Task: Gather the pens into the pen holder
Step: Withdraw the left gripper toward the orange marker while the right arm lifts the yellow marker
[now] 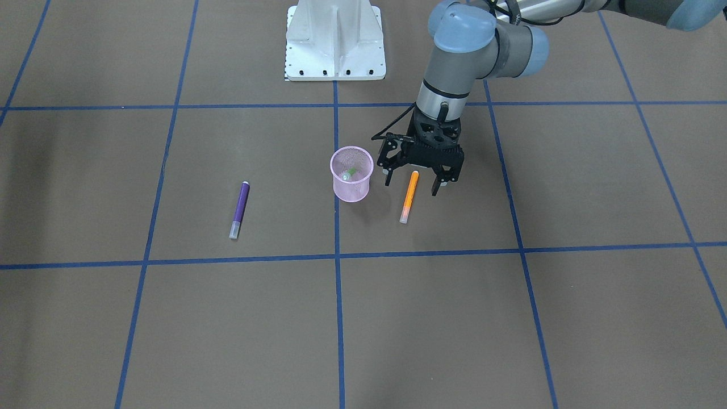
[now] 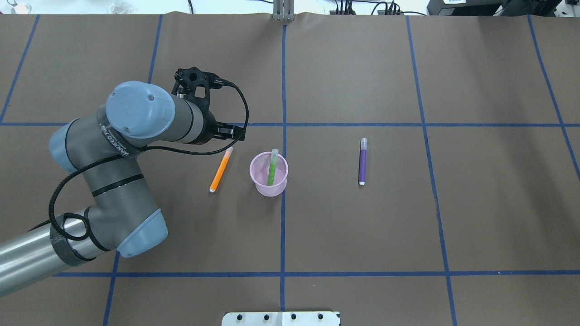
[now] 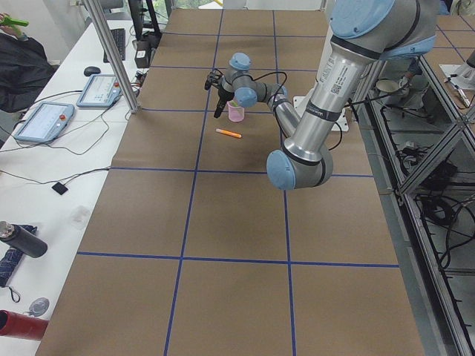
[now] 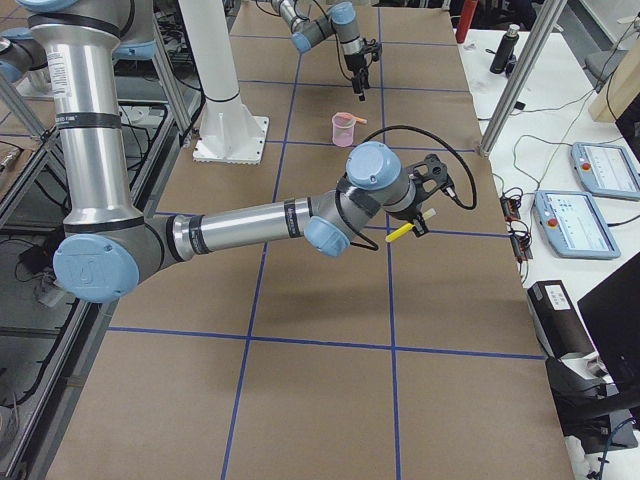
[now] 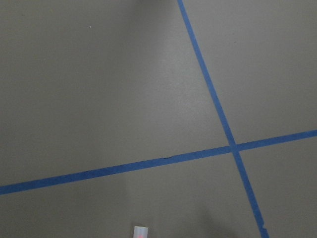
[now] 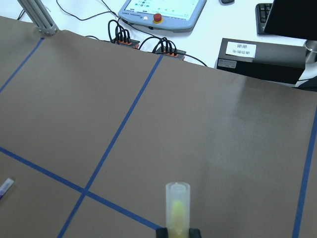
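The pink mesh pen holder (image 1: 355, 194) (image 2: 265, 188) stands mid-table with a green pen (image 2: 272, 170) leaning inside it. An orange pen (image 1: 409, 197) (image 2: 221, 170) lies on the table beside the cup. My left gripper (image 1: 413, 184) hovers open above the orange pen, one finger on each side of it, holding nothing. On the cup's other side lies a purple pen (image 1: 239, 209) (image 2: 363, 161). My right gripper (image 6: 178, 232) is off to the robot's right, shut on a yellow pen (image 6: 177, 206) (image 4: 405, 231) held above the table.
Blue tape lines grid the brown table. The white robot base (image 1: 335, 45) sits at the robot's edge. Beyond the far edge, a desk (image 3: 44, 170) carries teach pendants (image 3: 44, 119) and cables, and a metal post (image 3: 111, 52) stands there. A seated person (image 3: 18, 59) shows at the far desk.
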You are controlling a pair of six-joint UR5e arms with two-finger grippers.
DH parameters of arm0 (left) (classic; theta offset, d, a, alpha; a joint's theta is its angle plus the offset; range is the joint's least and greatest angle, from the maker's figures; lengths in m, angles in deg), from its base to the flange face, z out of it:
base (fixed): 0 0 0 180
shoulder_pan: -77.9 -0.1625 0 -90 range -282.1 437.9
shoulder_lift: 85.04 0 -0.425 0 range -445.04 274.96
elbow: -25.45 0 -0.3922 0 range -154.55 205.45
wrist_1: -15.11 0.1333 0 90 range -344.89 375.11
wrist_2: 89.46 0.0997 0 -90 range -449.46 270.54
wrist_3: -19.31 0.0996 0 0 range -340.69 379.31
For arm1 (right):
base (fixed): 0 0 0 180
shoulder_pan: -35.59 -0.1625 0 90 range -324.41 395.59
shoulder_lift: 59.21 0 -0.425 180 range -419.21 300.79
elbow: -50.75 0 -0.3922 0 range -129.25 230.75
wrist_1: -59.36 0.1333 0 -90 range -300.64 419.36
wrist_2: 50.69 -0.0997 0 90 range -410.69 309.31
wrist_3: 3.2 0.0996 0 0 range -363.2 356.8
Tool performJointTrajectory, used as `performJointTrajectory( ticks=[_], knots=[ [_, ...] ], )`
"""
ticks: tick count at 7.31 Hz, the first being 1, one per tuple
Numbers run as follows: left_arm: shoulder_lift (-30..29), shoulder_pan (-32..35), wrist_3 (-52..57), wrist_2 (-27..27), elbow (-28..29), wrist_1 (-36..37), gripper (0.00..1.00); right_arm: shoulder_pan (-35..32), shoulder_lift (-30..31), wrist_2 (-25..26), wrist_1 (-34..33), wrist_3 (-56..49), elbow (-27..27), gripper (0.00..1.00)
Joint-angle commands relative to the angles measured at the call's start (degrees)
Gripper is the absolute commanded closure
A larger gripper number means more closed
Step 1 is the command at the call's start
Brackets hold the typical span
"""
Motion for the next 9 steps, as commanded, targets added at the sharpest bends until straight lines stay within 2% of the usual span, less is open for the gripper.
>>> performJointTrajectory(
  ticks=[1,4,6,8,9],
  knots=[
    [-0.55,0.33,1.56,-3.81,3.81,1.80,0.01,1.16,-0.84,0.47,6.76,8.50,-0.02,1.00],
    [-2.39,0.33,5.16,-5.32,9.01,1.71,0.03,4.14,-2.33,2.39,11.69,15.36,0.24,1.00],
    [-3.54,0.16,5.16,-5.50,10.51,1.80,0.05,9.67,-2.42,7.92,15.47,20.47,1.30,1.00],
    [-3.98,0.07,5.25,-8.21,11.48,1.80,0.09,15.64,-2.94,14.49,15.49,22.93,3.66,1.00],
    [-4.24,-0.02,5.25,-9.53,12.53,1.71,0.10,17.33,-4.69,15.14,15.49,25.30,3.93,1.00]
  ],
)
